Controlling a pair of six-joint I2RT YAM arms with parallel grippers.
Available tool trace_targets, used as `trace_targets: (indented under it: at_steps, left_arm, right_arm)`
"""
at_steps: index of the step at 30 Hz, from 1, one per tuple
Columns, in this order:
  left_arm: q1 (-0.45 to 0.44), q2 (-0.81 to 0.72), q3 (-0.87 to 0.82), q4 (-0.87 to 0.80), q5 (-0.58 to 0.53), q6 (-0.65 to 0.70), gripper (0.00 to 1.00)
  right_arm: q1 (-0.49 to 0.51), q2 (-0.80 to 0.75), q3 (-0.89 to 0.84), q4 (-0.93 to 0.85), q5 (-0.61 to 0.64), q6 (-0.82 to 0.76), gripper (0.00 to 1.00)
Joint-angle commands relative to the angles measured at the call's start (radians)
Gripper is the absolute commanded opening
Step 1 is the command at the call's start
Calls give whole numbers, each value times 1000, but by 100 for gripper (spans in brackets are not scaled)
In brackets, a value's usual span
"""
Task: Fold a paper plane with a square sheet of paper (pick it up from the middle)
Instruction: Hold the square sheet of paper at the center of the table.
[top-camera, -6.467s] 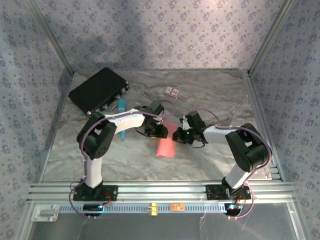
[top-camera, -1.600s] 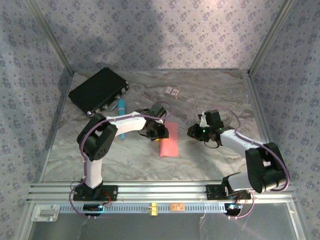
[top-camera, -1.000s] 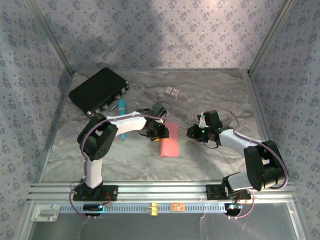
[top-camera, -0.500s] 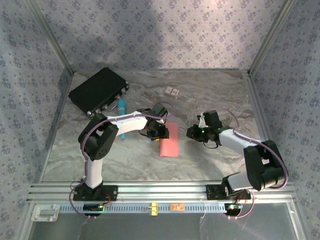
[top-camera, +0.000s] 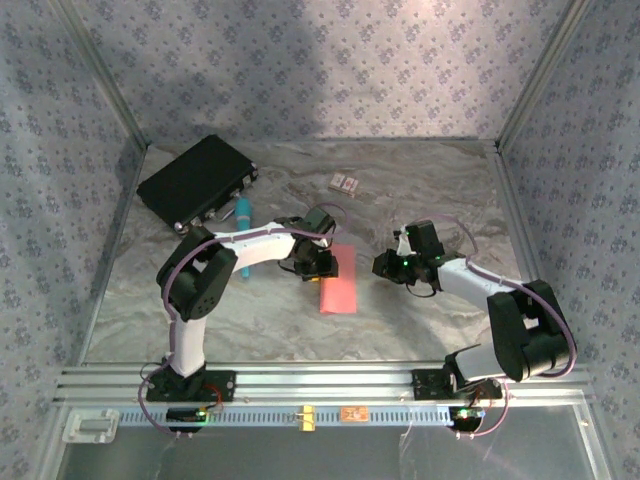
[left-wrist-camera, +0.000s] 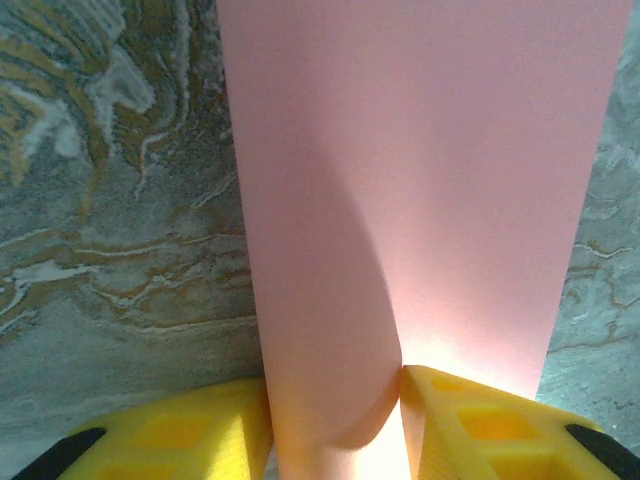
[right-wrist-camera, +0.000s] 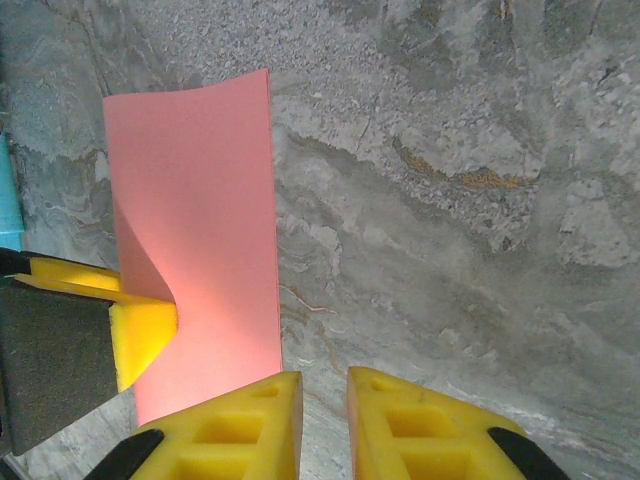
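Yellow left fingers (left-wrist-camera: 200, 435) are parted at the edge of the square sheet of paper (left-wrist-camera: 420, 180) nearest their wrist. The salmon-pink paper lies unsqueezed between them, so they do not pinch it. Beyond the fingers the sheet runs away across the marbled counter (left-wrist-camera: 110, 200) and seems to lie flat on it. From above it reads as a long rectangle (top-camera: 338, 290) near the middle of the counter, so it is probably doubled over.

The right fingers (right-wrist-camera: 235, 430) stand a narrow slit apart with nothing between them. They hover low over bare counter just beside the sheet's long edge and do not touch it.

My reading is that the paper is very light, limp and easily creased. It will sag from a corner, slide on the smooth counter under a sideways push, and keep any dent a hard squeeze puts in it. A gentle pinch near the middle of an edge, with the other side pinned, looks like the safer hold.

In the top view the left arm (top-camera: 250, 245) reaches forward from its base and bends right, wrist low at the sheet's left side. The right arm (top-camera: 480, 285) leans in from the right, wrist turned toward the paper. A black case (top-camera: 197, 180), a teal marker (top-camera: 243, 212) and a small patterned card (top-camera: 344, 182) lie well apart at the back
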Motion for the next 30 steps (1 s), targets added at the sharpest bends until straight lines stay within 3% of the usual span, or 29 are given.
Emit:
trace_targets:
  at_steps: [1,6,11,21,30]
  left_arm:
    - [-5,96,-47,-24,-80,11,41]
    - [-6,96,-46,-25,-81,12,41]
    - [-5,98,-47,-22,-78,9,41]
    - [-5,101,-47,-18,-77,8,41]
    - [-7,99,-50,-14,-71,9,41]
  right_arm:
    - [9,12,16,13,-26,4,20]
    - [33,45,34,41,-72,-7,13]
    - [97,109,69,73,-54,12,1]
    - [191,250,139,124,-56,52,0]
    - [180,313,133,22,-13,-19,0]
